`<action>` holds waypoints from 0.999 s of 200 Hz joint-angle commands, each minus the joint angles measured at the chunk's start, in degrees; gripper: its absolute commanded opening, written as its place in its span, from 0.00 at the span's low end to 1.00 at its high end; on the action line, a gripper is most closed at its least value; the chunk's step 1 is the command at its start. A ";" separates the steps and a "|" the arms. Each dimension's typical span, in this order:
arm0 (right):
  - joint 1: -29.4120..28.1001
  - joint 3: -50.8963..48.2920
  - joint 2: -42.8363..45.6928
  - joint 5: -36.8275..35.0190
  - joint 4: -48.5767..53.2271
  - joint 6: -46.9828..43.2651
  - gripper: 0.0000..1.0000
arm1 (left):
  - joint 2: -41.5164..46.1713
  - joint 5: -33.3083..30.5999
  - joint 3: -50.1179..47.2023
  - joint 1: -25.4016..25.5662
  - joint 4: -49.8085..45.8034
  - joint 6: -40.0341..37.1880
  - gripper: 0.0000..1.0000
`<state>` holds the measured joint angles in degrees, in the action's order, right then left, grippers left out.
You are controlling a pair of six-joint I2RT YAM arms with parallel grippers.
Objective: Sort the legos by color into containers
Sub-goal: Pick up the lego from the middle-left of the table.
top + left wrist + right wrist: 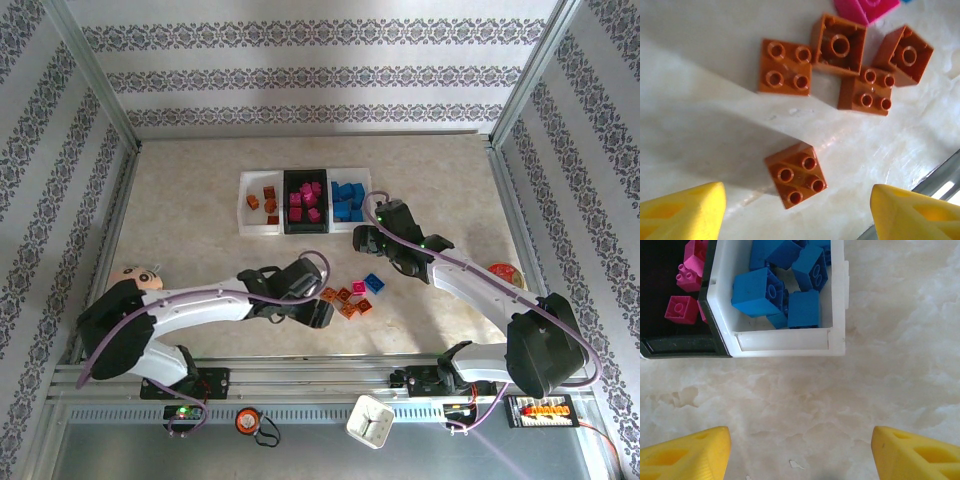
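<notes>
left gripper (797,217): jaws wide apart, empty, hanging just above one orange lego (795,175) without touching it
left arm: low, running from the lower left of the top view rightward to the loose legos (350,297) at centre
right gripper (800,455): spread wide, empty, over bare table (875,385) just below the blue-filled white bin (785,340)
right arm: bent, rising from lower right toward upper left
containers (250,222): row at upper centre, with orange left, pink in the black middle, blue right
</notes>
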<state>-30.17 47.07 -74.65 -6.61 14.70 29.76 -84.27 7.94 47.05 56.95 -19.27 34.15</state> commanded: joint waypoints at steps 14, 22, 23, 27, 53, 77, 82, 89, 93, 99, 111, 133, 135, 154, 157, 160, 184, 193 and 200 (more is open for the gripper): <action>-0.26 -1.22 1.22 -0.33 -0.38 0.52 0.74 | -6.83 -0.91 4.26 2.11 -0.68 1.40 0.69; -0.15 -1.37 1.76 -0.33 -0.23 0.48 0.74 | -8.00 -1.74 4.95 2.15 -1.97 1.00 0.65; -0.15 -1.41 1.77 -0.33 -0.17 0.48 0.74 | -8.14 -1.90 5.05 2.13 -2.12 0.96 0.65; -0.12 -1.49 2.05 -0.33 -0.11 0.45 0.74 | -8.61 -2.29 5.19 2.15 -2.53 0.75 0.63; 0.03 -2.29 3.48 -0.41 -0.19 0.34 0.74 | -11.41 -3.23 5.94 2.11 -2.96 -0.45 0.53; 0.20 -2.42 3.81 -0.38 -0.12 0.28 0.75 | -12.60 -3.27 6.60 2.11 -3.06 -0.90 0.40; 0.29 -2.44 3.77 -0.34 -0.19 0.29 0.75 | -12.46 -3.37 6.55 2.11 -2.97 -0.85 0.38; 0.36 -2.50 3.74 -0.38 -0.12 0.28 0.75 | -12.05 -3.59 6.37 2.11 -2.97 -0.84 0.34; 0.38 -2.55 3.68 -0.36 -0.15 0.25 0.75 | -11.79 -3.75 6.21 2.11 -2.97 -0.87 0.32; 0.42 -2.51 3.72 -0.29 -0.11 0.22 0.75 | -11.35 -4.19 6.02 2.11 -3.05 -0.86 0.30; 0.55 -2.56 3.64 -0.30 -0.27 0.22 0.75 | -10.37 -5.44 5.67 1.95 -3.67 -1.14 0.28; 0.73 -2.51 3.64 -0.08 -0.31 0.37 0.75 | -6.60 -7.10 3.94 -1.22 -4.39 -1.71 0.24; 0.80 -2.53 3.64 -0.07 -0.36 0.34 0.75 | -6.12 -7.21 3.73 -1.71 -4.25 -1.83 0.24; 0.75 -2.55 3.46 0.05 -0.46 0.47 0.75 | -1.00 -8.71 2.44 -7.53 -4.28 -3.54 0.24; 0.73 -2.52 3.45 -0.02 -0.54 0.46 0.75 | -0.39 -9.00 2.40 -8.61 -4.29 -3.88 0.24; 0.75 -2.57 3.38 -0.01 -0.56 0.52 0.75 | 0.55 -9.16 2.45 -9.49 -4.29 -4.26 0.24; 0.86 -2.81 3.11 0.04 -0.73 0.72 0.74 | 4.58 -9.92 4.05 -20.18 -2.18 -6.63 0.24; 0.83 -2.77 2.96 0.02 -0.83 0.81 0.75 | 4.54 -8.73 5.03 -24.40 -0.14 -6.99 0.24; 0.82 -2.78 2.86 0.10 -0.78 0.75 0.74 | 3.65 -7.68 6.31 -27.43 1.19 -6.99 0.24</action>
<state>-29.74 45.08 -71.72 -6.59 14.61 29.91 -80.60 0.60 50.37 37.36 -21.45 30.13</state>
